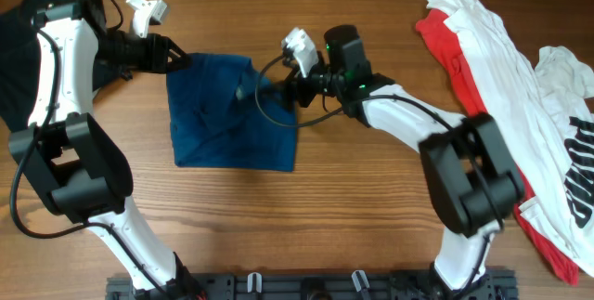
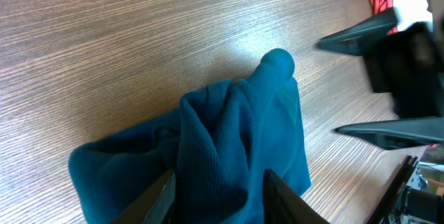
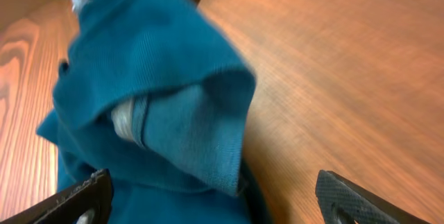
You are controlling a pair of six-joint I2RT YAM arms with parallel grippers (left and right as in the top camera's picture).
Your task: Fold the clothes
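The deep-blue polo shirt (image 1: 232,123) lies folded into a rough rectangle left of the table's centre. My left gripper (image 1: 181,58) is at its far left corner, shut on a raised bunch of the blue cloth (image 2: 236,134) that fills the gap between the fingers (image 2: 218,200). My right gripper (image 1: 269,91) is over the shirt's far right part, with its jaws wide open (image 3: 215,196). A lifted fold of the blue cloth (image 3: 152,64) hangs in front of them. The red T-shirt (image 1: 445,40) and the white T-shirt (image 1: 501,49) lie heaped at the right.
A dark cloth (image 1: 14,58) lies at the table's far left edge behind my left arm. The red and white heap runs down the whole right side. Bare wood table (image 1: 353,216) lies in front of the blue shirt. The arm bases stand at the front edge.
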